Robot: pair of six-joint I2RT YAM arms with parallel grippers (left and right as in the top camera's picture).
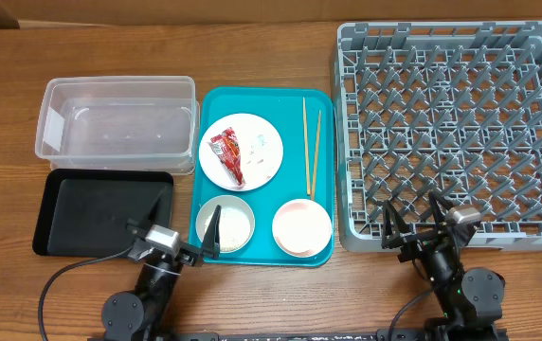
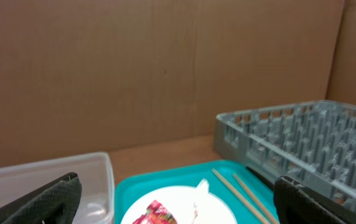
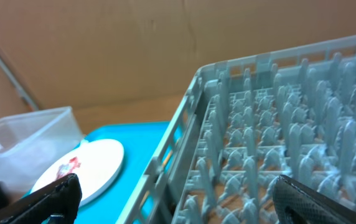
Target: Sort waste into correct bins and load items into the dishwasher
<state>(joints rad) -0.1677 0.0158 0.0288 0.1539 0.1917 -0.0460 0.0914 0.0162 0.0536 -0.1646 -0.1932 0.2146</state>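
Fingers spread and empty on both sides: left fingers [image 1: 213, 230] hover at seven o'clock on the teal tray [image 1: 280, 102], right fingers [image 1: 389, 225] at seven o'clock on the grey rack [image 1: 344, 142]. We judge a shallow pinch could skid the crumpled, glossy red wrapper [image 1: 228, 154] off the plate [image 1: 269, 163], at the tray's eleven o'clock.

The fixed overhead camera looks straight down on the table [image 1: 252, 57]. Both wrist cameras sit low at its near edge, facing the cardboard wall [image 2: 165, 74]; each catches the plate [image 2: 173, 198], clear tub [image 2: 41, 180] and grey rack [image 3: 277, 143] close up.
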